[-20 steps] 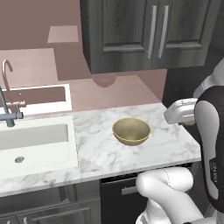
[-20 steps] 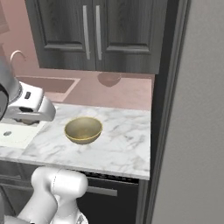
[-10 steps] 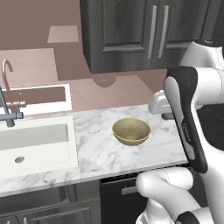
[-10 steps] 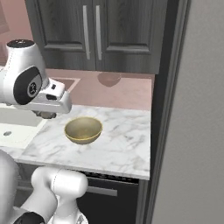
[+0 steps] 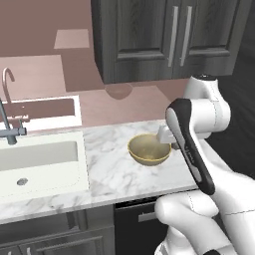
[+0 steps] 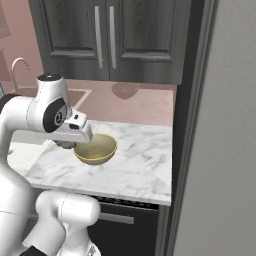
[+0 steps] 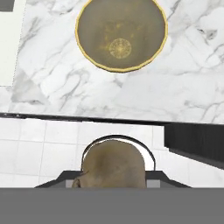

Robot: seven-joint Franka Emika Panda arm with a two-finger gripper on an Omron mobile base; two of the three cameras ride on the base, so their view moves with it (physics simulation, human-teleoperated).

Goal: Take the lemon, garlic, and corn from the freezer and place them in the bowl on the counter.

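From the left base view, the tan-yellow bowl is seen on the marble counter, the gripper just beside its rim. In the right base view a brownish bulb is glimpsed under the hand. In the hand view the fingers are clamped on that garlic-like bulb, with the bowl ahead.

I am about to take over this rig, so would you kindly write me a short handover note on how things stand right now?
Gripper: shut on a rounded, dull brownish-tan item, most likely the garlic, though the hand view does not settle that.
Small round tan-yellow bowl: empty, upright on the white marble counter with grey veins, to the right of the white sink. The hand sits just beside the bowl's rim.
Done: nothing is in the bowl yet.
Left: drop the held item into the bowl, then fetch the other items from the freezer.
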